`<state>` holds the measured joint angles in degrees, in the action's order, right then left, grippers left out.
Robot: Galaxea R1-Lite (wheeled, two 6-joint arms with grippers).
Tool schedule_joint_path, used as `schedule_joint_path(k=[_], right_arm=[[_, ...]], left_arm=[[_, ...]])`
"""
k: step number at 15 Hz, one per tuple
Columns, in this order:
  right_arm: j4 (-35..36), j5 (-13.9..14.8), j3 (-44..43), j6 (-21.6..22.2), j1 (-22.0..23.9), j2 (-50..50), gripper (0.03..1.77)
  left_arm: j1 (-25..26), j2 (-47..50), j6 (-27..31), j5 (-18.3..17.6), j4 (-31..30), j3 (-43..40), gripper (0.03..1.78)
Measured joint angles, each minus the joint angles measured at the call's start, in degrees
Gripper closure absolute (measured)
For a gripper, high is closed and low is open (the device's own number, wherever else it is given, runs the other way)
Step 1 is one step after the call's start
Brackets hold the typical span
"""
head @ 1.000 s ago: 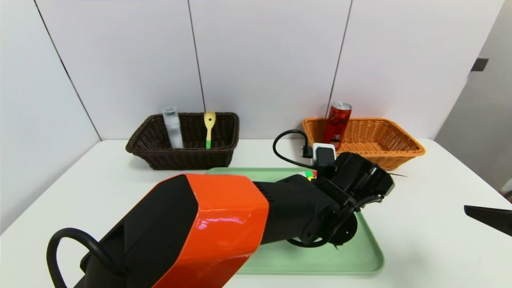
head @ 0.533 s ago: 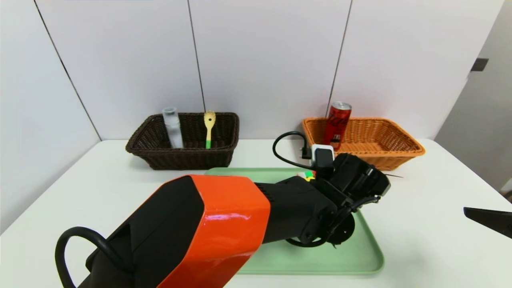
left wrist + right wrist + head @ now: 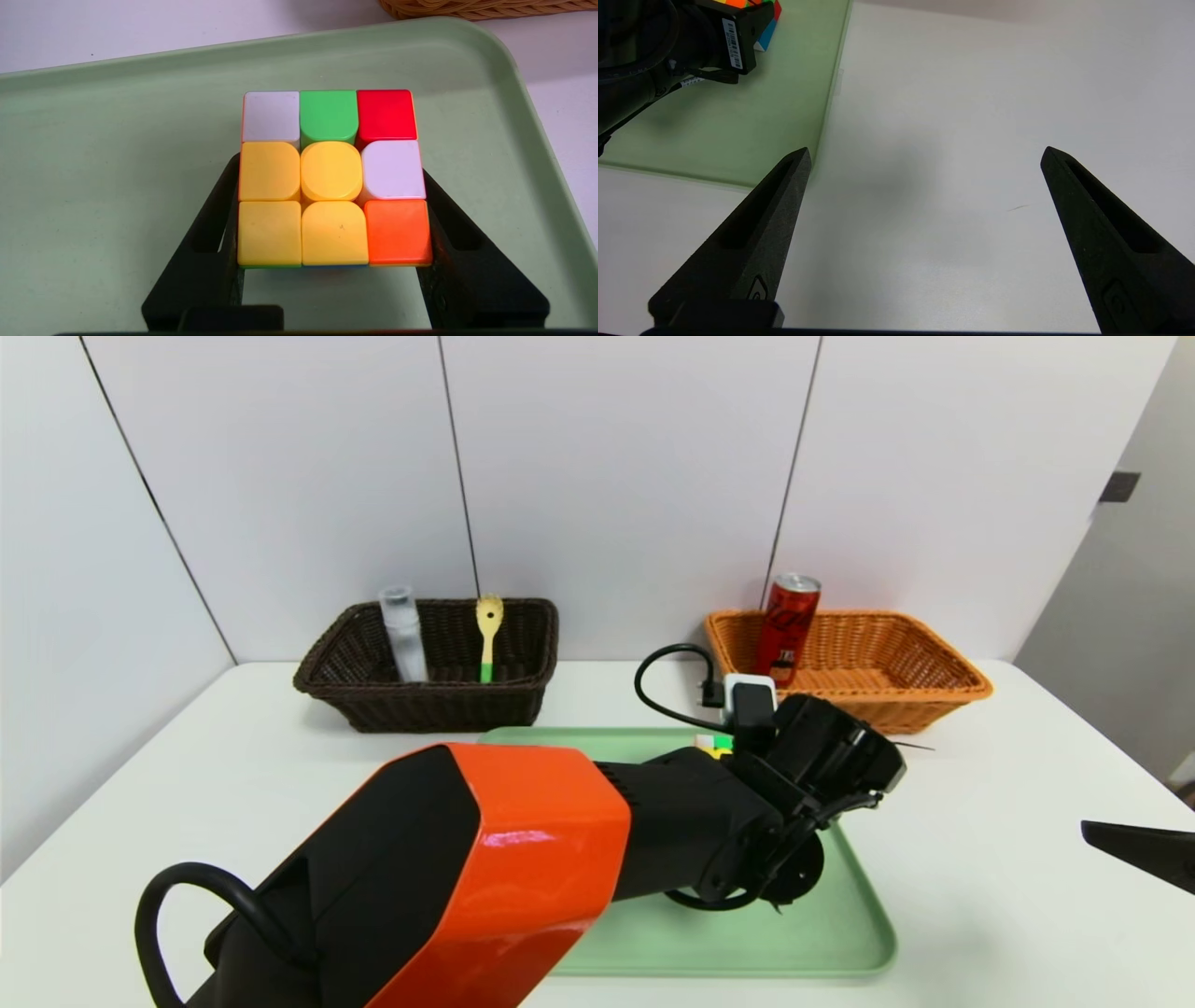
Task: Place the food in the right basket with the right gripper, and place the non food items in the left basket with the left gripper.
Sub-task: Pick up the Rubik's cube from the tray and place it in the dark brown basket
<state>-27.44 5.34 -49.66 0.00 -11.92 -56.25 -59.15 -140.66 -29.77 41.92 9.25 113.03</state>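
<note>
Red can [image 3: 787,627], bottle [image 3: 402,633] and spoon [image 3: 487,635] are basketed, so only the cube [image 3: 331,177] is left, clamped between the left gripper [image 3: 331,228] fingers.

Two baskets [image 3: 429,695] [image 3: 896,691], one tray [image 3: 840,943], one can [image 3: 787,628], one bottle [image 3: 403,635], one spoon [image 3: 487,637], one cube [image 3: 331,179].

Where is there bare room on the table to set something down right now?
Bare table lies right of the green tray, under the open right gripper, and between the dark basket and the orange basket. The tray's far end is crowded: the left gripper fingers flank the puzzle cube.
</note>
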Motion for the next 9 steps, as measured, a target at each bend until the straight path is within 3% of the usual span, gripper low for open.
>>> schedule_joint_path(k=[6, 9], right_arm=[[0.00, -0.07, 0.28, 0.10, 0.00, 0.00, 0.10], [0.02, -0.09, 0.38, 0.16, -0.01, 0.00, 0.10]], left_arm=[[0.05, 0.99, -0.16, -0.09, 0.52, 0.00, 0.82], [0.33, 4.68, 0.12, -0.39, 3.97, -0.07, 0.82]])
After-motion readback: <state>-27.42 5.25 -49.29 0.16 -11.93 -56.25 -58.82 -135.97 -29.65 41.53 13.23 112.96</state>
